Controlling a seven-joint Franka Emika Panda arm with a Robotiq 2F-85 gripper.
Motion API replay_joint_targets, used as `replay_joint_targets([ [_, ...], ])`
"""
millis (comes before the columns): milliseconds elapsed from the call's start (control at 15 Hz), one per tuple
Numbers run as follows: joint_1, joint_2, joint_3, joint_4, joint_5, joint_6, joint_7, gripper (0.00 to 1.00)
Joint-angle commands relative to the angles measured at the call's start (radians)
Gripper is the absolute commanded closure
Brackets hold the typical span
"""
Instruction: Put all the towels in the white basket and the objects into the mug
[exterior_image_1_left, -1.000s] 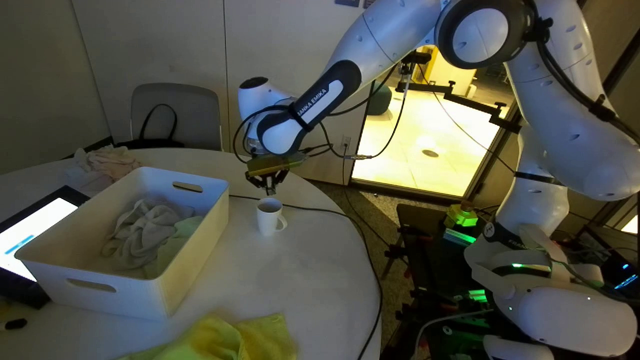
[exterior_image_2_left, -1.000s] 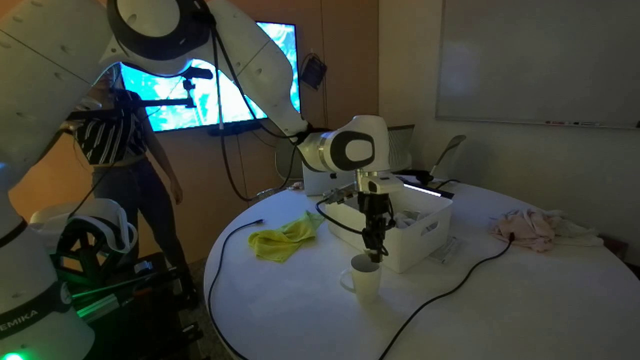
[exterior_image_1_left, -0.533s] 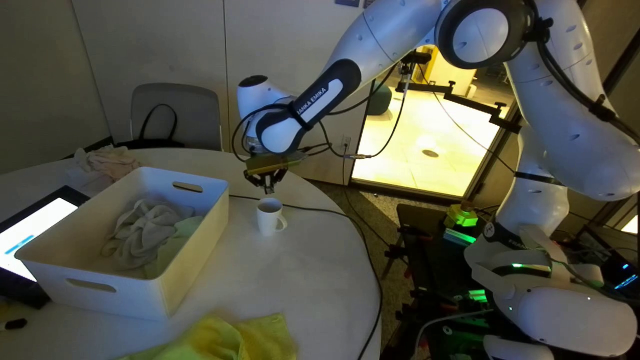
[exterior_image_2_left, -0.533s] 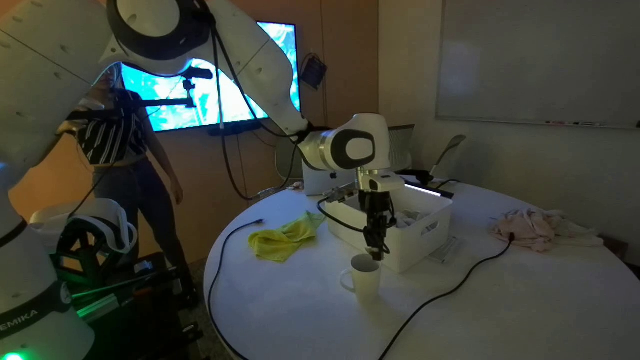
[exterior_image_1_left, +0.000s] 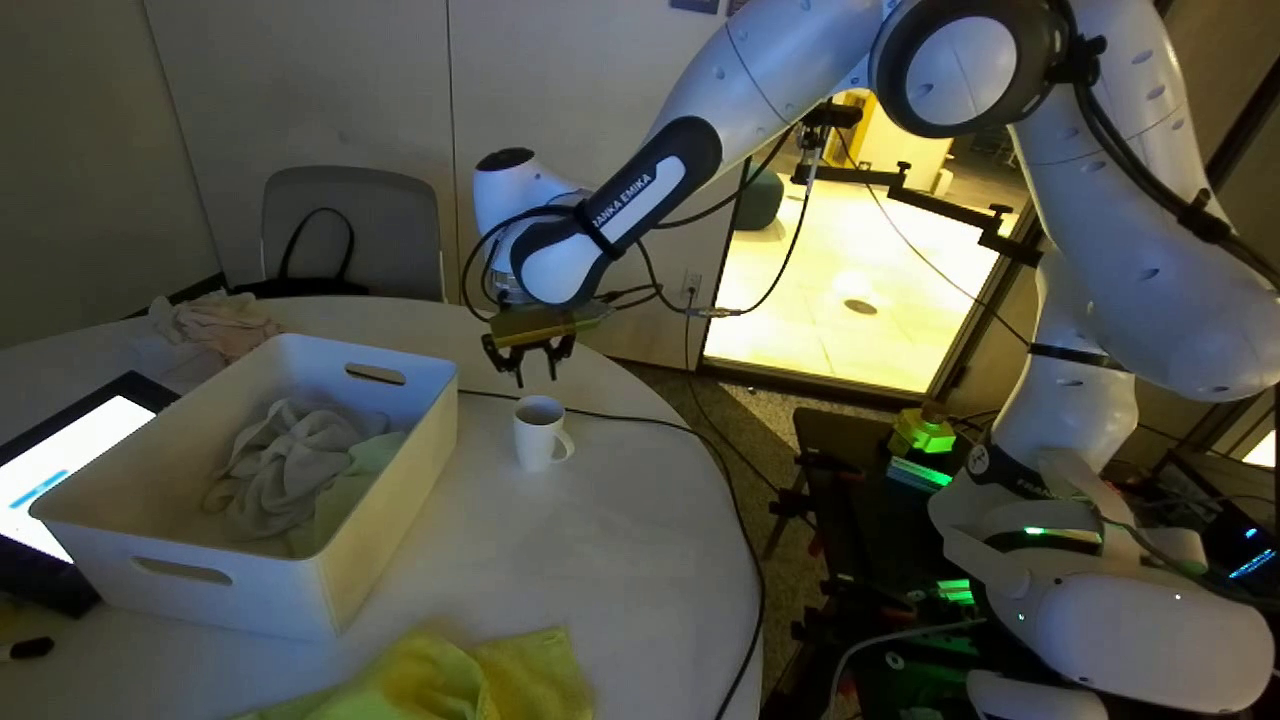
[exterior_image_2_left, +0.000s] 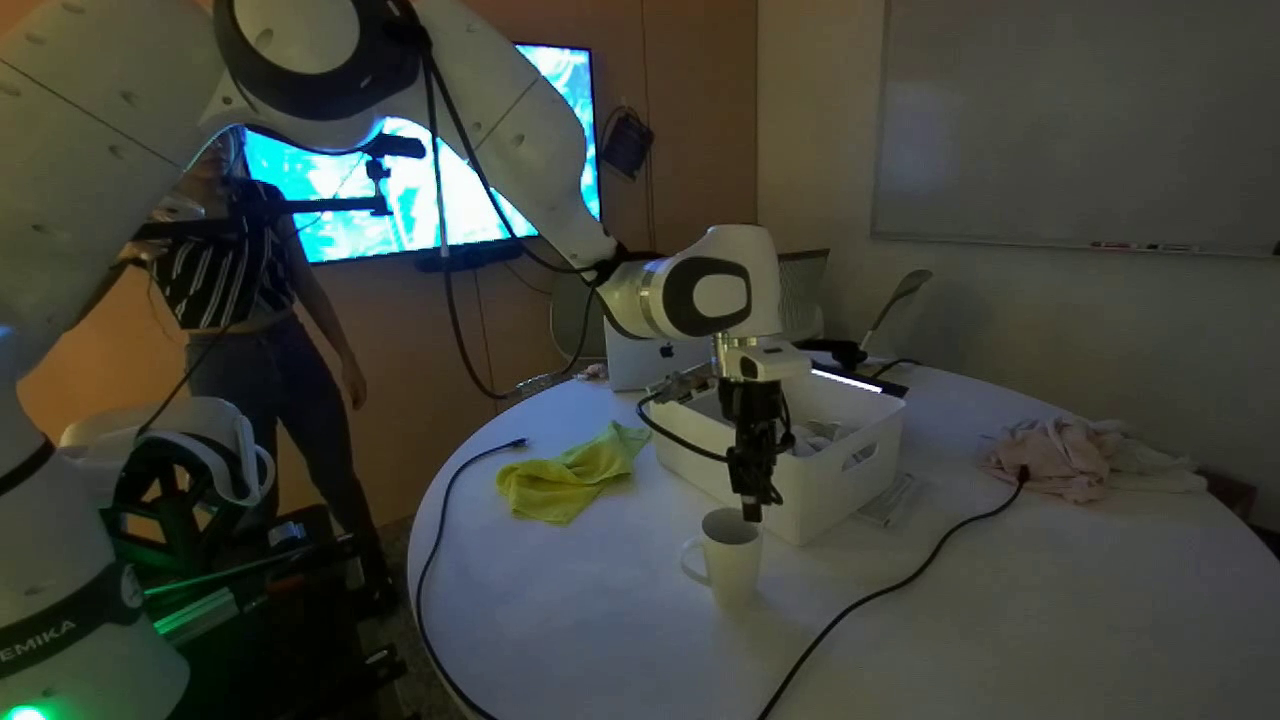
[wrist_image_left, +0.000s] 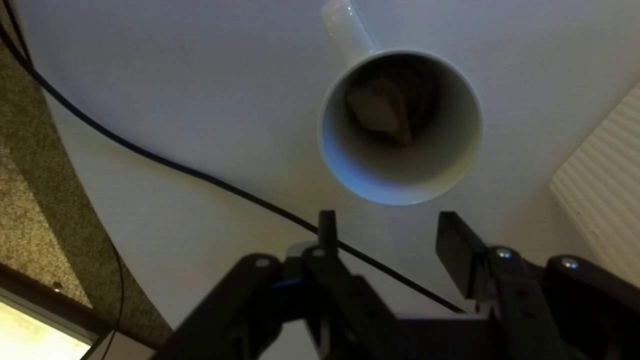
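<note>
Jaws spread, my gripper (exterior_image_1_left: 537, 378) stands open above the white mug (exterior_image_1_left: 533, 445), slightly toward the back of its rim. In the wrist view nothing lies between the fingertips (wrist_image_left: 327, 222), and the mug (wrist_image_left: 400, 187) holds a small brownish object (wrist_image_left: 382, 110). The white basket (exterior_image_1_left: 210, 600) contains an off-white towel (exterior_image_1_left: 285, 470) and a pale green towel (exterior_image_1_left: 365, 465). A yellow towel (exterior_image_2_left: 570, 485) lies on the table outside the basket. Seen in an exterior view, the gripper (exterior_image_2_left: 750, 515) hangs just over the mug (exterior_image_2_left: 730, 580).
A pinkish and whitish cloth pile (exterior_image_2_left: 1050, 455) lies beyond the basket. A tablet (exterior_image_1_left: 120, 420) rests beside it. One black cable (wrist_image_left: 200, 172) crosses the table near the mug. A laptop (exterior_image_2_left: 640, 362) stands behind the basket, and a person (exterior_image_2_left: 250, 290) stands away from the table.
The fingers have moved apart, and the small pale thing between their tips is gone from there. The gripper has risen very slightly. Mug, basket and towels have stayed put.
</note>
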Motion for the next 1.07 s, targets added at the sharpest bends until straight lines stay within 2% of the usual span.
replay_joint_targets([
  [0, 0.002, -0.019, -0.002, -0.008, 0.021, 0.009, -0.028, 0.14],
  [133, 0.003, -0.04, 0.009, -0.03, 0.02, 0.016, -0.054, 0.01],
  [533, 0.024, -0.139, 0.107, -0.154, 0.039, 0.065, -0.28, 0.0],
  [1000, 0.071, -0.179, 0.201, -0.258, 0.125, 0.037, -0.487, 0.0],
])
